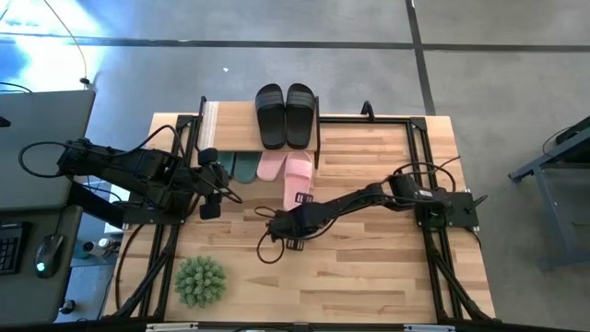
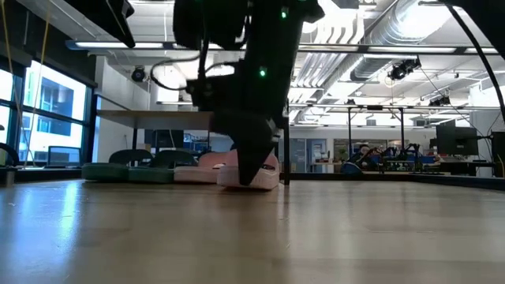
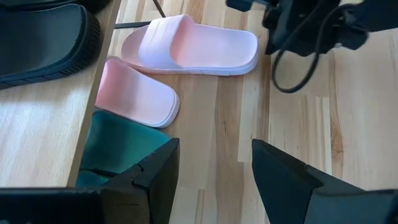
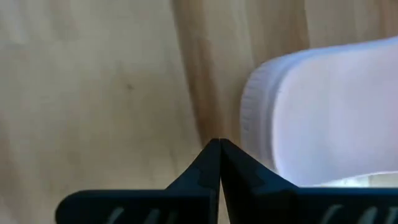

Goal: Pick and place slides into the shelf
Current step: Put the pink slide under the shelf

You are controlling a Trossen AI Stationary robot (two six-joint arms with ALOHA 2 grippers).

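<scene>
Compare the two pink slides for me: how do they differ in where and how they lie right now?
The inner pink slide sits partly under the shelf top board, beside the green slides; the outer pink slide lies out on the open table. The outer one has the shut right gripper by its end; the inner one has no gripper by it. Both rest flat, sole down.

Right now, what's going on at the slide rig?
Shoe-sorting run, partway through. The black pair sits on top of the shelf, and the green slides and one pink slide are tucked under its top board. The other pink slide lies out on the table, not in. The right pincer is shut and empty just beside that slide's heel. The left pincer waits open by the shelf's left end.
</scene>
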